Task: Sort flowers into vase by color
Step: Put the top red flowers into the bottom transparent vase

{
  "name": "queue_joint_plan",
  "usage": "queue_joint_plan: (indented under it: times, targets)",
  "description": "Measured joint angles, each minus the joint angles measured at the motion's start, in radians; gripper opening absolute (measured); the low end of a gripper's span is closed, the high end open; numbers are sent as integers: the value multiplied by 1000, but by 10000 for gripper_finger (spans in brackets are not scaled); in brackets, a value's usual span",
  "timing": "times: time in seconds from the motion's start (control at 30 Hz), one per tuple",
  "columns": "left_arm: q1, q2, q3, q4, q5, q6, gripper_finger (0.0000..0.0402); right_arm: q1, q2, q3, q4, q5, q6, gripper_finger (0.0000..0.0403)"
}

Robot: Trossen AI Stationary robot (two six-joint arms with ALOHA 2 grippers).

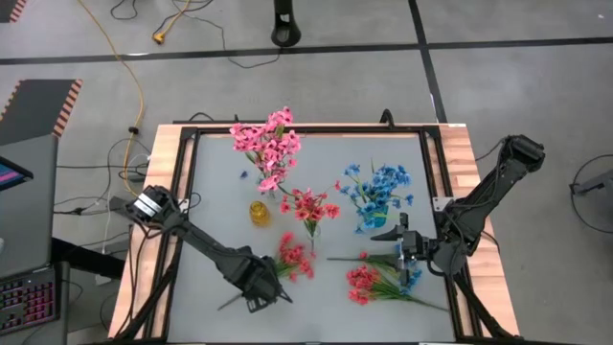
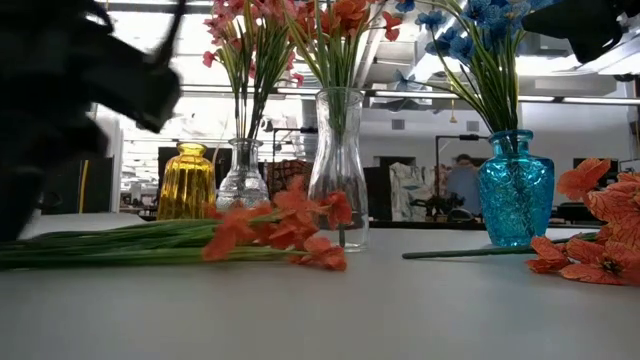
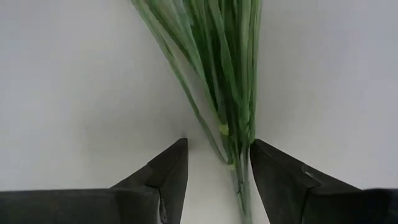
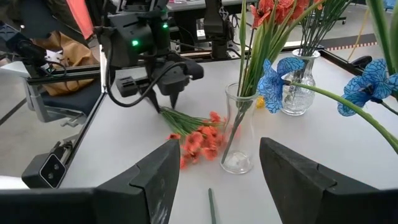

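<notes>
A coral-red spray (image 1: 295, 257) (image 2: 280, 230) lies flat on the table, its green stems (image 3: 224, 62) running toward the near left. My left gripper (image 1: 257, 289) (image 3: 217, 146) is open and low over the stems' free end, one finger on each side. My right gripper (image 1: 397, 251) (image 4: 217, 149) is open above the table near the blue vase (image 1: 374, 216), with nothing between its fingers. Pink sprays stand in a small clear vase (image 2: 243, 175), red ones in a tall clear vase (image 2: 338, 165), and blue ones in the blue vase (image 2: 515, 190). My left gripper comes at the stems from above with its fingers across them, near their cut end (image 3: 241, 180). The bundle lies on the table close beside one finger (image 3: 273, 174). I cannot tell whether that finger touches it.
An empty yellow vase (image 1: 260, 212) stands left of the tall clear vase. More coral-red and blue sprays (image 1: 374, 283) lie in a heap at the near right, and one long stem (image 1: 354, 257) reaches left from them. A black frame (image 1: 187, 192) borders the grey mat.
</notes>
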Motion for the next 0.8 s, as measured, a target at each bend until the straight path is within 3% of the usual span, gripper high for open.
queue_joint_plan:
  times: [0.3, 0.53, 0.8]
  targets:
    - [74, 0, 0, 132, -33, 100, 160, 0, 0, 0, 0, 0, 0, 249]
    - [112, 0, 0, 148, -142, 106, 160, 0, 0, 0, -1, 0, 0, 249]
    - [118, 2, -35, 256, -151, 105, 160, 0, 0, 0, -3, -25, 0, 249]
